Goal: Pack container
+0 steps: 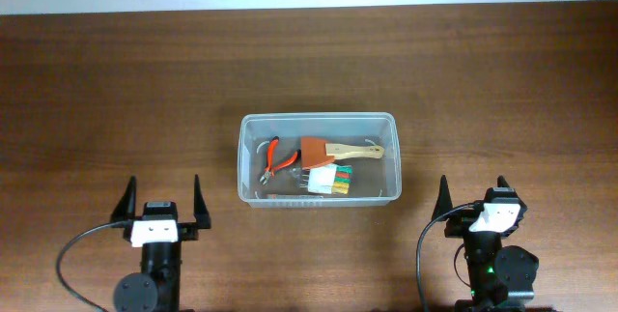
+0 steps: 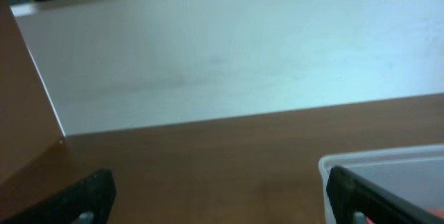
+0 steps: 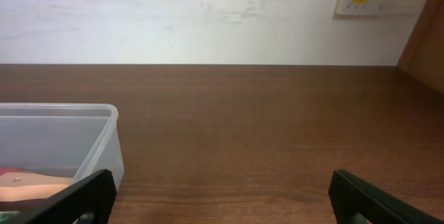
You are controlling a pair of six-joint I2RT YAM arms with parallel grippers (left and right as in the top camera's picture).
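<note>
The jaws of the left arm point(image 1: 154, 230) stand spread wide with nothing between them. The jaws of the right arm point(image 1: 492, 217) are just as wide and just as empty. Both wrist views show 2 dark fingertips at the bottom corners and only bare brown surface point(image 1: 116, 80) in the gap.

The container point(image 1: 319, 119) sits between the 2 arms, ahead of both pairs of jaws. It is off to the right of the left jaws and off to the left of the right jaws, and neither pair touches it. Only a corner of it shows in each wrist view. It stands upright on the surface with no lid on it.

Inside it, 3 things can be made out: red-handled cutters point(image 1: 277, 159), a brush point(image 1: 338, 150) with a brown head and pale wooden handle, and a white packet point(image 1: 335, 179) with coloured stripes. Something pale beside the packet is too small to name.

No loose item lies outside the container in any view, so the packing looks complete or nearly so. No lid is in view, so closing it may not be part of the job.
</note>
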